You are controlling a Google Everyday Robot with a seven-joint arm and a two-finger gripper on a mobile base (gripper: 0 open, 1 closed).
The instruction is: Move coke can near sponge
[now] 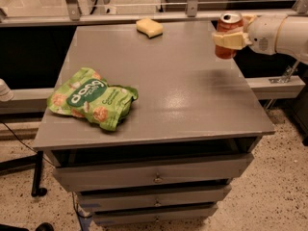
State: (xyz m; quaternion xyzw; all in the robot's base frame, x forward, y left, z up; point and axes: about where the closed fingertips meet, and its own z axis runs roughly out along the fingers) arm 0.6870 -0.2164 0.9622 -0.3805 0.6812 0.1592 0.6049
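Note:
The coke can (228, 49), red with a silver top, is held upright at the right rear of the grey table (159, 95), lifted above its surface. My gripper (231, 36) comes in from the right on a white arm (281, 32), and its cream-yellow fingers (230, 40) are shut on the can's middle. The sponge (149, 27), a pale yellow block, lies at the table's back edge, left of the can and well apart from it.
A green crinkled snack bag (92, 98) lies on the table's front left. Drawers (155, 178) sit under the tabletop. A metal rail (144, 17) runs behind the table's back edge. The speckled floor (284, 177) lies to the right.

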